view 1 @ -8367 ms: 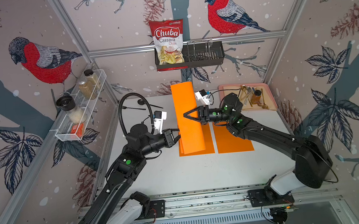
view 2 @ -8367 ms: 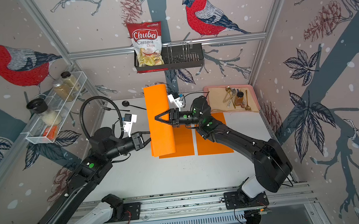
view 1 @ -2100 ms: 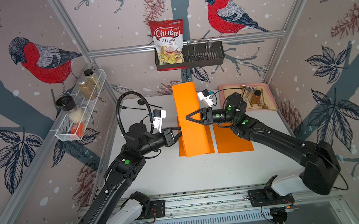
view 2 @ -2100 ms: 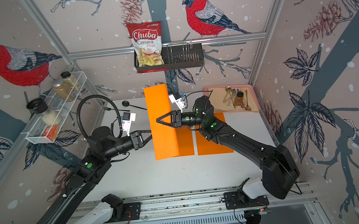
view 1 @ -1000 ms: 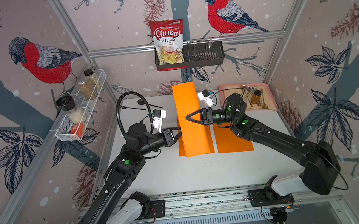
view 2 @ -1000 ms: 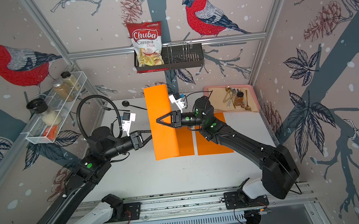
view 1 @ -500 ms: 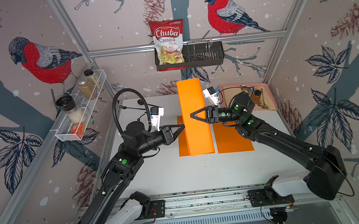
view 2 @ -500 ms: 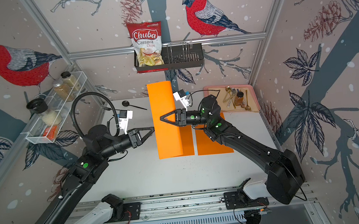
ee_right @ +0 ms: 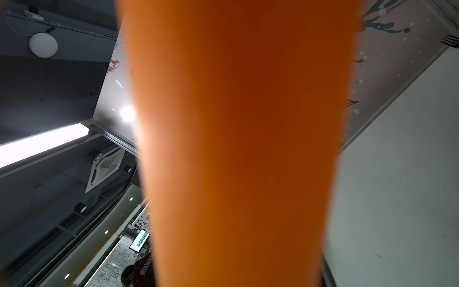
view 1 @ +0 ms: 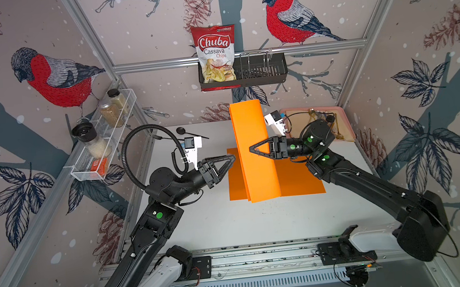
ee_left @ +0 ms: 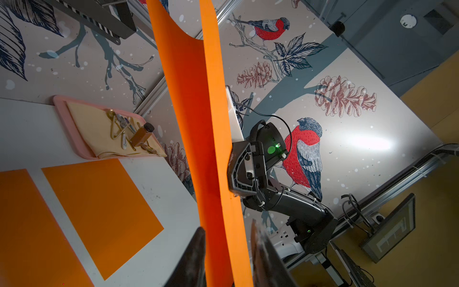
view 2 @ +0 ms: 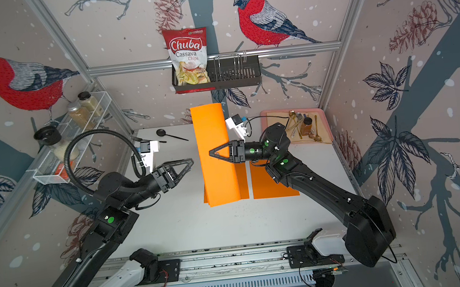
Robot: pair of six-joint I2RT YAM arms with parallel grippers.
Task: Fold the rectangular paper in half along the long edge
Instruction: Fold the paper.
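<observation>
Paper (view 1: 250, 125), bright orange, hangs upright in mid-air over the white table (view 1: 231, 224) in both top views, loosely doubled over lengthwise rather than creased flat. The right gripper (view 1: 252, 149) has it pinched about halfway up: one black finger lies across the near face, the other is hidden behind. The left gripper (view 1: 231, 157) points at the paper's left edge, and in a top view a sliver of gap shows between the left gripper (view 2: 191, 161) and the paper (view 2: 210, 129). One flat sheet (view 1: 298, 178) lies on the table to the right, and another (view 1: 233, 178) pokes out on the left.

From the left wrist, the paper (ee_left: 196, 111) runs up the middle as two layers. The left fingers (ee_left: 196, 256) stand apart either side of its edge, released and not squeezing it. The right gripper (ee_left: 238, 171) sits against the far layer.

From the right wrist, the paper (ee_right: 236, 149) is a blurred orange band filling the middle, and that gripper's own fingers cannot be made out.
</observation>
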